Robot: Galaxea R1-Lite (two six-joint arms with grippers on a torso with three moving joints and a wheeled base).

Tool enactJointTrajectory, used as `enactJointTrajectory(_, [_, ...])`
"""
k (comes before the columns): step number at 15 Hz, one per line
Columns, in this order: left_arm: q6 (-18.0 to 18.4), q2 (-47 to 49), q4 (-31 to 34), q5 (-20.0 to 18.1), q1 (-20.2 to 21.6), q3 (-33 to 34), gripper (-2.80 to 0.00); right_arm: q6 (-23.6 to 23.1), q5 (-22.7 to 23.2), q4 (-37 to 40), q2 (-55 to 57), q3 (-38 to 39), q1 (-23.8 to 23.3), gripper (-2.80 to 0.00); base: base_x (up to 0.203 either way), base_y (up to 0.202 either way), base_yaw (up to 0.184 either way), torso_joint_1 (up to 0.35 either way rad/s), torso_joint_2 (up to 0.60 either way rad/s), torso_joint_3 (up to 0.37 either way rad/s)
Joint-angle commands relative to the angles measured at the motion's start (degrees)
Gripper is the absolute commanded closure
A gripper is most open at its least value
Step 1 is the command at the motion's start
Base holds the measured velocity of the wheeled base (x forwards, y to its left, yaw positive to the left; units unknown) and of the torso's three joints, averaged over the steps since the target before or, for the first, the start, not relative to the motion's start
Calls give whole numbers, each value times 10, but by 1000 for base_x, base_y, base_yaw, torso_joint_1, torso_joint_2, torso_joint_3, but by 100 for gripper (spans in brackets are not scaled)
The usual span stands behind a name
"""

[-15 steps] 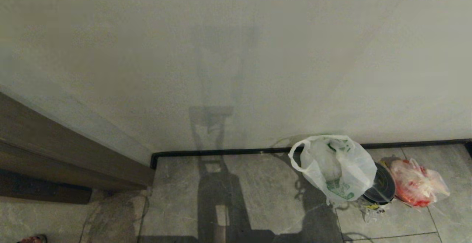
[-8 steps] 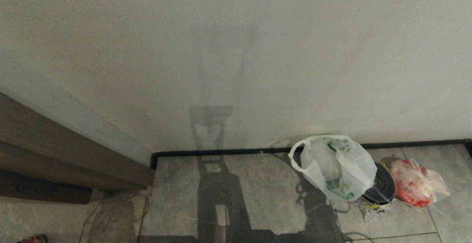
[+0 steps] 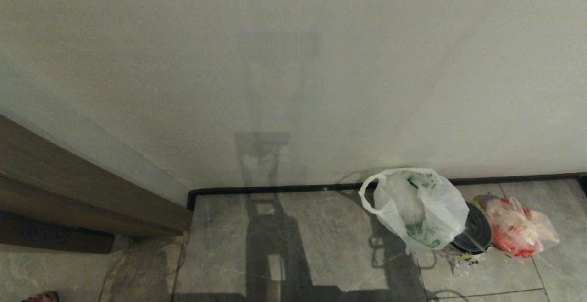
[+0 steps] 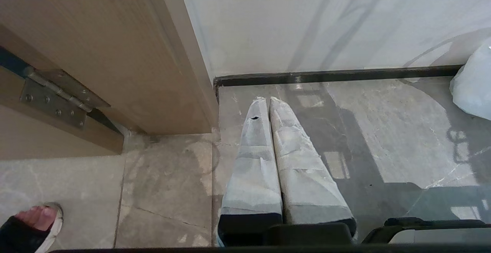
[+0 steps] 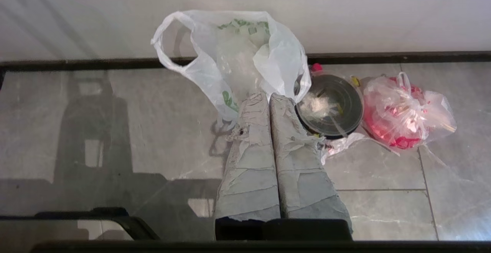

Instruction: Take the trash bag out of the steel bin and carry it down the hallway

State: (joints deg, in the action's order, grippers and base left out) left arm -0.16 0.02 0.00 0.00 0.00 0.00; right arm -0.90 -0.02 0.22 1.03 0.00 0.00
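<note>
The trash bag (image 3: 419, 210) stood on the hallway floor (image 3: 321, 228) against the wall (image 3: 293, 63), puffed up and upright, one loop handle (image 3: 369, 196) hanging open toward the left. It sat just beside the steel bin (image 3: 474, 233), touching or overlapping its black rim on the left side, and no longer lined the bin, whose open mouth showed only scraps inside. That placement suggested the bag had been set down next to the bin, not left for lifting out. A red-and-clear bag (image 3: 518, 226) lay on the bin's other side, against it.

Neither arm appeared in the head view. The right end effector (image 5: 268, 96) hung above the floor with its taped fingers (image 5: 251, 130) pressed together and empty, tips pointing at the base of the trash bag. The left end effector (image 4: 268, 100) was likewise closed on nothing, over bare tile near the door frame (image 4: 115, 53), well apart from the bag. With both shut and clear, carrying was probably done.
</note>
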Motion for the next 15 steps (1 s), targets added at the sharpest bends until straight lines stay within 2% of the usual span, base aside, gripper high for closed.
enactJointTrajectory(1, [0,0,0,0,0,0,0,2,-1,0,-11,1,0,0,0,0,0,0,0,0])
enactJointTrajectory(6, [1,0,0,0,0,0,0,4,0,0,-10,1,0,0,0,0,0,1,0,8])
enactJointTrajectory(15, [0,0,0,0,0,0,0,4,0,0,-11,1,0,0,0,0,0,2,2,186])
